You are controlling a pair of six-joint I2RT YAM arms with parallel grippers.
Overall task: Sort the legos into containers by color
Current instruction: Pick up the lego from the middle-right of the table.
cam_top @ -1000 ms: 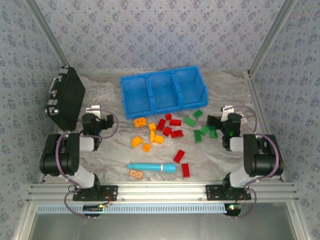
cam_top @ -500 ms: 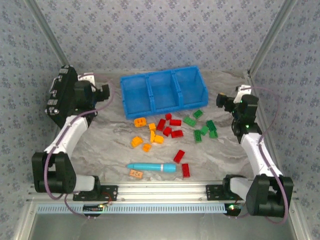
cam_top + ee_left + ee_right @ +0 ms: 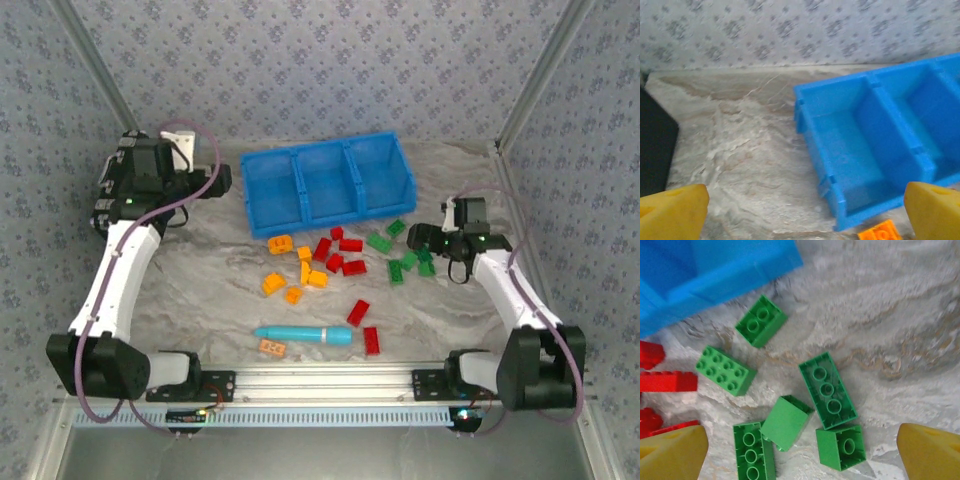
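Right gripper (image 3: 418, 238), jaws spread and empty, hangs over the green legos (image 3: 827, 390) right of centre, apparently lining up a pick; left gripper (image 3: 213, 182), upper left, open and moving beside the containers (image 3: 812, 145).

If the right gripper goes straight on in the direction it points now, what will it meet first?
Probably the green legos: the right gripper, open, points down at their cluster, and the smooth-faced green brick lies nearest its middle line. Depth is unclear, so a neighbouring brick might touch first.
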